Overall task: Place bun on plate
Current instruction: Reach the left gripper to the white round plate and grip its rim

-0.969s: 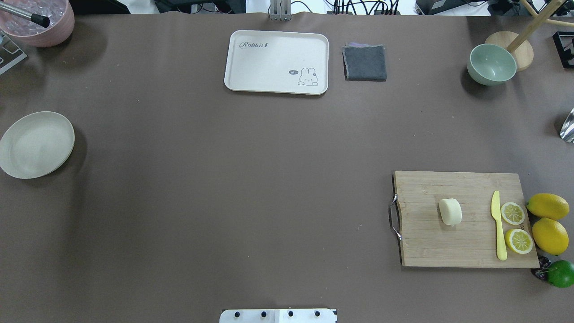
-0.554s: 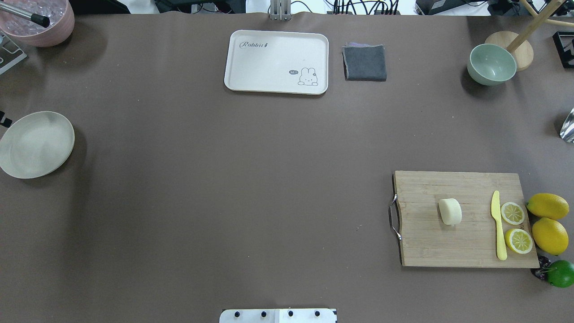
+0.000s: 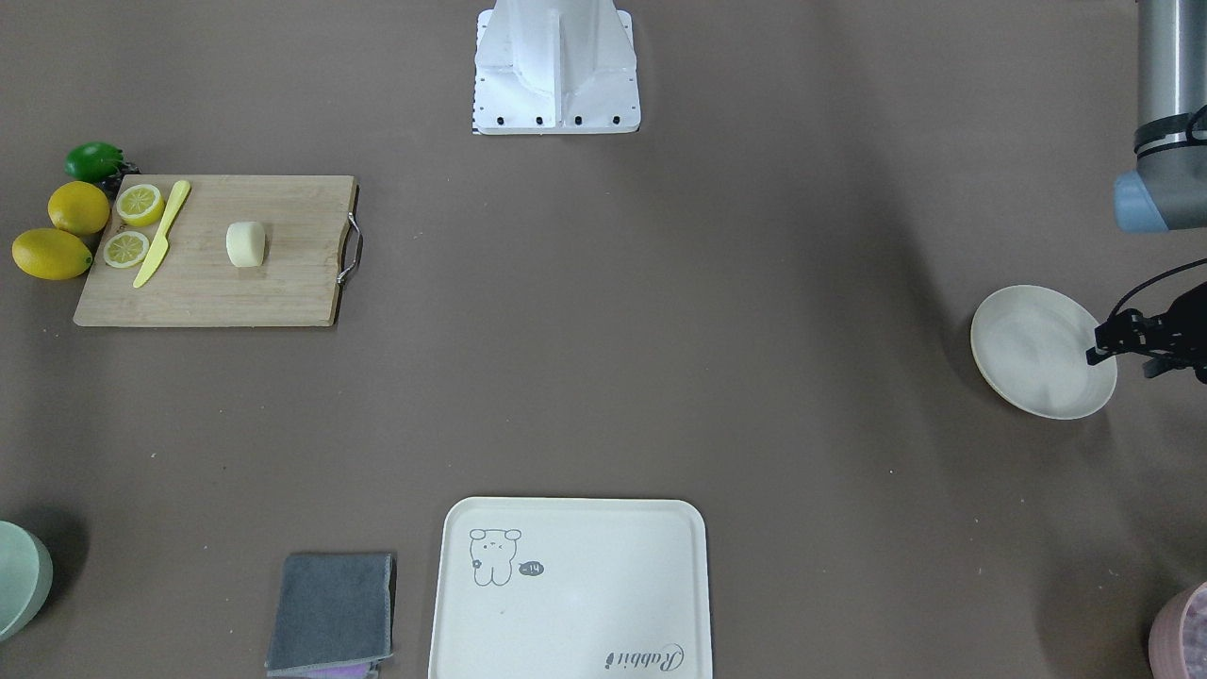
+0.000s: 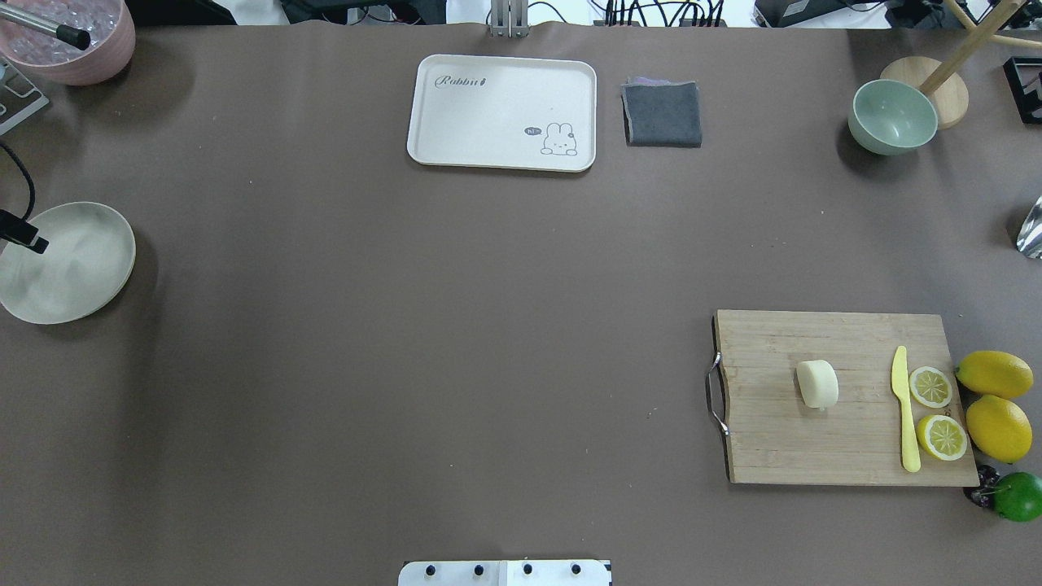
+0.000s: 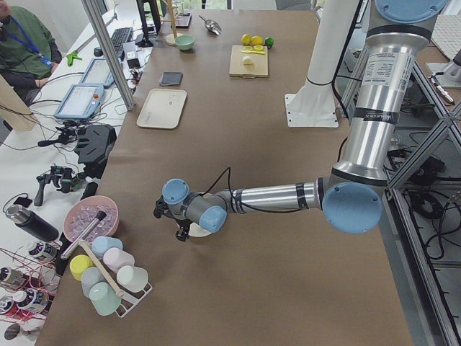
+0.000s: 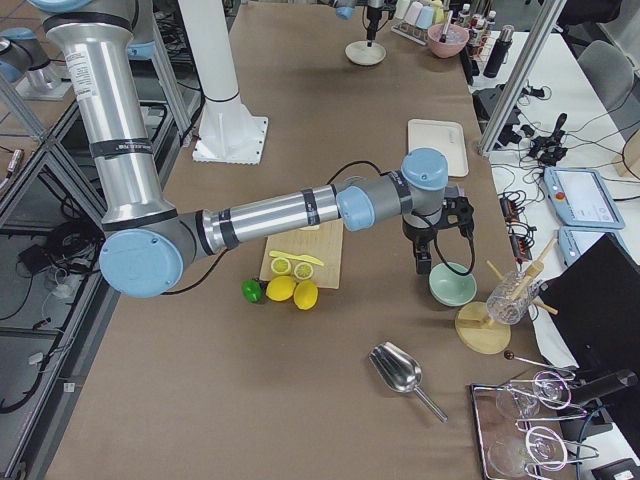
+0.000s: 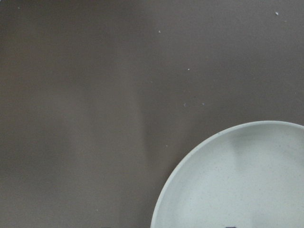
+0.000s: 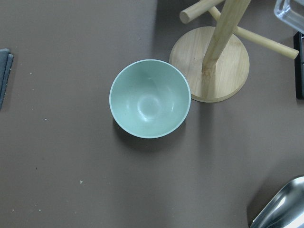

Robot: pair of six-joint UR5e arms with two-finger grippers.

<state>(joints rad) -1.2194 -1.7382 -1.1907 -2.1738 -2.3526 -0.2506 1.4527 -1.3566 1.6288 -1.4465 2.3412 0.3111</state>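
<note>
Bun (image 4: pixel 817 384) lies untouched on the wooden cutting board (image 4: pixel 773 448), right side of the table (image 4: pixel 407 325), just beside a yellow knife (image 4: pixel 904 407). Plate (image 4: pixel 81 273) is set well apart at the left edge, nothing on it. Left gripper (image 3: pixel 1105 345) is held over the plate's rim, likely to fetch it nearer. Right gripper (image 6: pixel 425 262) is held above the green bowl (image 8: pixel 149 97). The finger spread is wide for both.

A brown-covered table (image 4: pixel 407 325) carries an off-white plate (image 4: pixel 98 277) at the robot's left edge and a cream rabbit-print tray (image 4: pixel 488 114) and a folded grey cloth (image 4: pixel 663 114) along the far side. A pale green bowl (image 4: pixel 893 116) stands beside a wooden stand base (image 4: pixel 948 102). Two lemons (image 4: pixel 994 373) and a lime (image 4: pixel 1018 496) flank a handled wooden cutting board (image 4: pixel 773 439).
</note>
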